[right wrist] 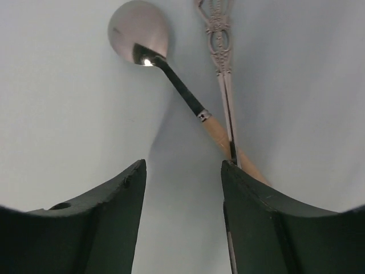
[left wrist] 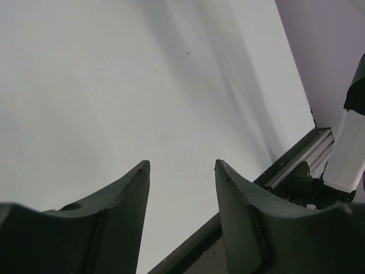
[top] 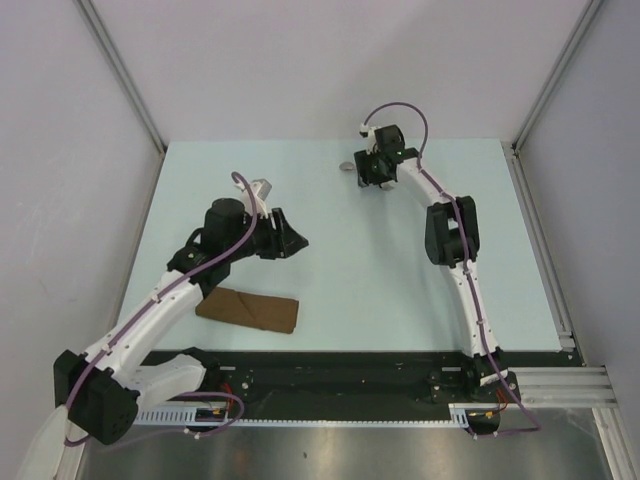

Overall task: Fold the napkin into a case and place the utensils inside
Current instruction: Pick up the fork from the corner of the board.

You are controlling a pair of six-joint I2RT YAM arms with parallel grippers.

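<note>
The brown napkin (top: 248, 309) lies folded into a narrow, flat case near the table's front edge, beside my left arm. My left gripper (top: 292, 240) hovers beyond it, open and empty; the left wrist view shows only bare table between its fingers (left wrist: 182, 162). The two utensils lie crossed at the far middle of the table: a spoon (right wrist: 138, 33) with a shiny bowl and a tan and black handle, and a thin silvery utensil with an ornate handle (right wrist: 221, 40). My right gripper (right wrist: 183, 162) is open just above the spoon's handle end and the silvery utensil's thin shaft, which pass under its right finger (right wrist: 256, 211). The spoon bowl (top: 346, 167) shows left of the right gripper (top: 373, 182).
The pale table (top: 350, 290) is walled at the back and both sides. A metal rail (top: 545, 250) runs along the right edge. A black base strip (top: 340, 375) lies along the near edge.
</note>
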